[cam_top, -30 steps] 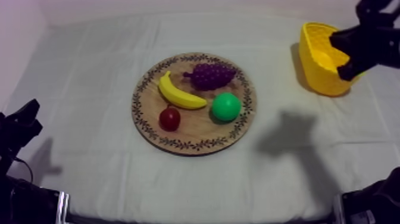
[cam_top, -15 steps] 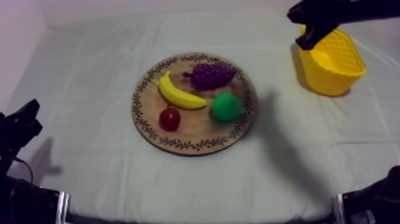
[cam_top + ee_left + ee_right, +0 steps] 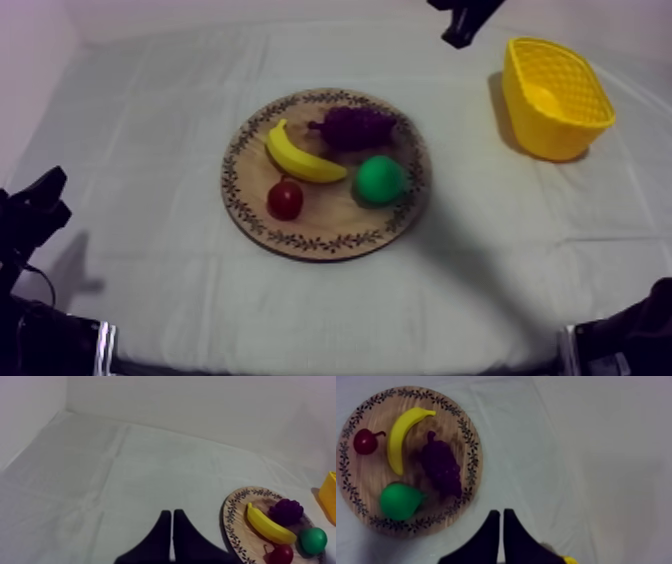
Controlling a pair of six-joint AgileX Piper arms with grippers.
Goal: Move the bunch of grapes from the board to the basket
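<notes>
The bunch of grapes [image 3: 352, 127] lies on the far part of the wooden board [image 3: 300, 240], just inside its rim, with the banana [image 3: 300, 155] close on one side and the pear [image 3: 380, 180] near on the basket side. The right claw [image 3: 501, 512] is the nearer one. It hangs over the cloth [image 3: 150, 120] off the board's rim, between the board and the yellow basket [image 3: 555, 97], and the grapes lie ahead of it. Its fingers lie together in a narrow wedge and hold nothing, so I judge they must spread before going down. Seen from this claw, the bunch's long axis runs along the rim, so a grip across its narrow width looks best, coming from the free rim side. The left claw [image 3: 171, 512], also pressed narrow and empty, sits well apart at its own side. The cloth between board and basket leaves open room for the carry
</notes>
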